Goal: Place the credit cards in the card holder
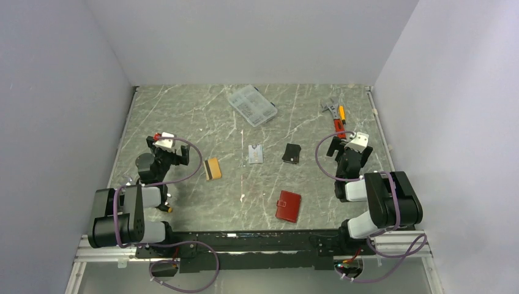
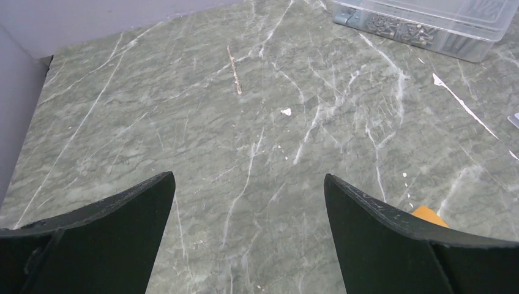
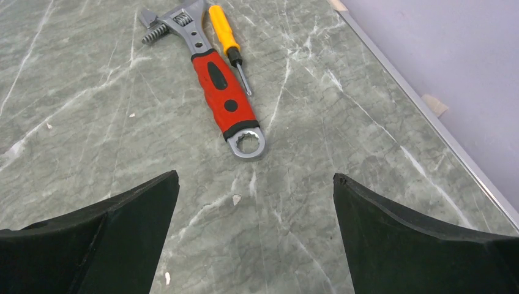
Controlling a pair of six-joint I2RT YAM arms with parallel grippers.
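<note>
As far as the views show, nothing of the task is done yet. Nearest the bases, at 5 o'clock on the worktop (image 1: 183, 116), the red holder (image 1: 288, 206) lies folded shut by the look of it, with no card in or on it. Further out, the orange card (image 1: 212, 169) with the black stripe lies flat at 9 o'clock, near the left jaws. The left wrist view catches only its corner, at 4 o'clock by one finger. The silver card (image 1: 256, 154) lies about the centre, and a black card (image 1: 292, 153) sits at its 3 o'clock, apart from it. Only these three cards show, and all are well apart from the holder.

The left jaws are spread wide and empty over bare worktop. The right jaws, at 3 o'clock, gape likewise with nothing between them. Farthest off are a clear box (image 1: 252, 105) at 12 o'clock and a wrench (image 3: 223, 101) beside a screwdriver (image 3: 227, 37) at 2 o'clock. None of these belongs to the job.

What is left, I judge, is to open the holder and then lift each card and slide it in. Thin cards lying flat will likely be awkward to pick up.
</note>
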